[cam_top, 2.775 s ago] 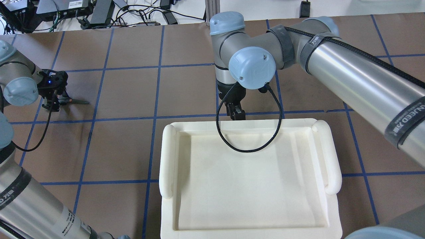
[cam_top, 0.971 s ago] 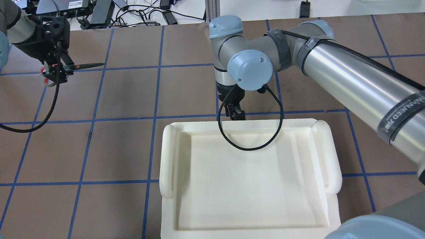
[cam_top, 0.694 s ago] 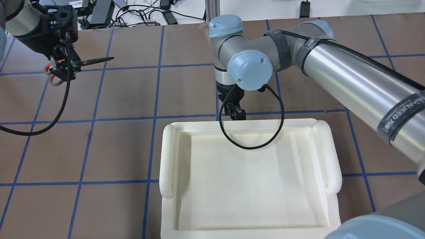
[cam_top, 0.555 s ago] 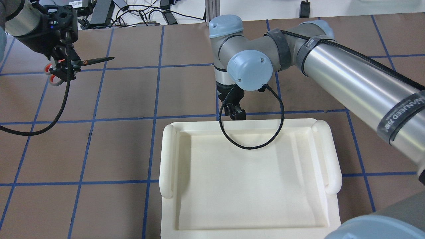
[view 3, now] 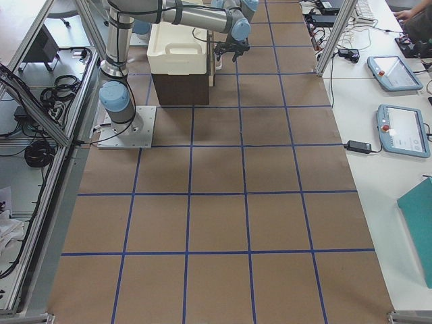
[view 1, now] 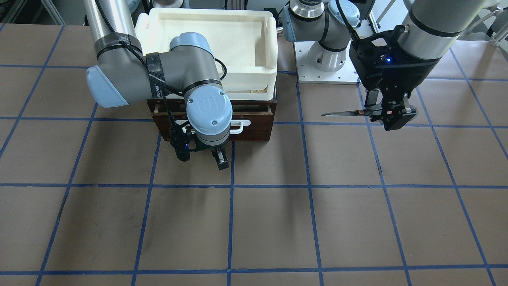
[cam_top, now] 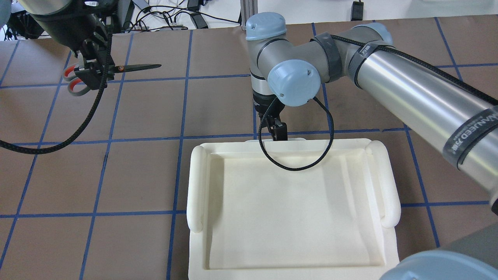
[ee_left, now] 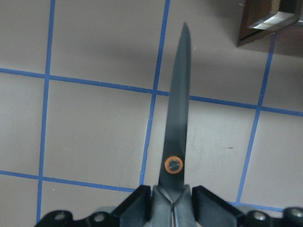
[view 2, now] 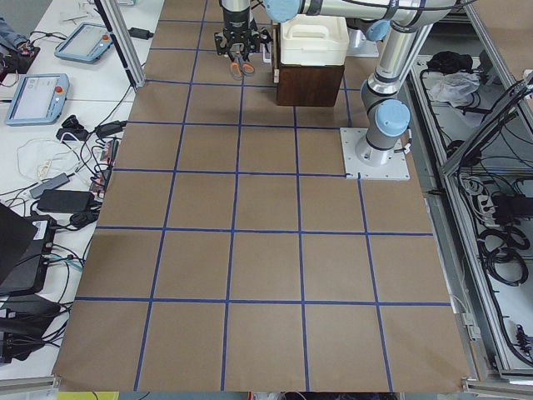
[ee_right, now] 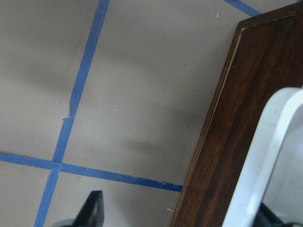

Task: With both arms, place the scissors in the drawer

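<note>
My left gripper point(cam_top: 91, 74) is shut on the scissors point(cam_top: 132, 68) near their pivot and holds them level in the air, with the grey and orange-red handles point(cam_top: 72, 79) behind it. In the left wrist view the dark blades point(ee_left: 176, 137) point ahead. The front view shows the scissors point(view 1: 349, 113) right of the dark brown drawer point(view 1: 256, 123). My right gripper point(view 1: 216, 151) is open and points down at the drawer's white bar handle point(view 1: 240, 128). In the right wrist view the handle point(ee_right: 265, 161) lies between the spread fingers point(ee_right: 93, 210). A thin strip of the drawer's interior shows.
A white foam tray point(cam_top: 196, 186) sits on top of the drawer chest and hides it from above. The table is brown with blue tape lines. The left arm's base plate point(view 1: 325, 75) stands beside the chest. Cables and electronics point(cam_top: 163, 11) lie past the far edge.
My left gripper has lifted the scissors off the table and carried them up and to the right in the overhead view. The right gripper shifted slightly; a white strip of handle now shows past the tray.
</note>
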You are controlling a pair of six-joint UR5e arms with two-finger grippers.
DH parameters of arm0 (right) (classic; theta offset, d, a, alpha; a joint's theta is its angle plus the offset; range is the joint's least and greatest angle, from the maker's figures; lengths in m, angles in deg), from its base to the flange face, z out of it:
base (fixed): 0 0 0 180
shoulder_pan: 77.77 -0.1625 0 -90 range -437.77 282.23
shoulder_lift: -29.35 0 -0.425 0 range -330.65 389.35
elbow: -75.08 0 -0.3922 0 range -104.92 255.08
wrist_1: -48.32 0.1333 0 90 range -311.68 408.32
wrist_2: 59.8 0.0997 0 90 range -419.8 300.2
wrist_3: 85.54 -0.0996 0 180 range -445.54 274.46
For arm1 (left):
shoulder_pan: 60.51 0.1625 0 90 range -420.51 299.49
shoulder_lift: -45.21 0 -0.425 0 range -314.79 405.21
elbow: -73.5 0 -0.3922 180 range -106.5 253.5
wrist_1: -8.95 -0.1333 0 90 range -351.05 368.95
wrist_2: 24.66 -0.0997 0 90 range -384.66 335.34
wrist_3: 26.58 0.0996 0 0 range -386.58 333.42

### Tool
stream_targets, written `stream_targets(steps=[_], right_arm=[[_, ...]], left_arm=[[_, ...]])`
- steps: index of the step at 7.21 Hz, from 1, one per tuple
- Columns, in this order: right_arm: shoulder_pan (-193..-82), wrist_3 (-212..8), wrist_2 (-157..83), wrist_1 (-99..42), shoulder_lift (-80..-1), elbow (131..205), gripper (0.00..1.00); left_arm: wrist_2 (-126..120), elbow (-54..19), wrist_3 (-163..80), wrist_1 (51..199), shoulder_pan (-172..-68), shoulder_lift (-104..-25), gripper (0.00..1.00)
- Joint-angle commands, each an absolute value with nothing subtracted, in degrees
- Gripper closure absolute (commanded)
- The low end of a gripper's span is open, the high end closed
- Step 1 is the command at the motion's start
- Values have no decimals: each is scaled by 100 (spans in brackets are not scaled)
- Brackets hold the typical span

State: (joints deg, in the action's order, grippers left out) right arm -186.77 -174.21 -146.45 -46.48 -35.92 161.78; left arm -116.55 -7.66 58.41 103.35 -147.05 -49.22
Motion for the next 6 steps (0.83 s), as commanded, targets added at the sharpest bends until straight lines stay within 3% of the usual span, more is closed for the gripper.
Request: stream_targets(steps=[1,6], right_arm=[[-18658,-17308,-14646,-5000,-3508,16166,0],[-18623,-17299,-14646,-5302,-3358,16025,0]], left_arm=[[-11817,-833,5919,10283,-14796,-4980,80],[-11747,-894,6122,9667,-14770,-4954,79]])
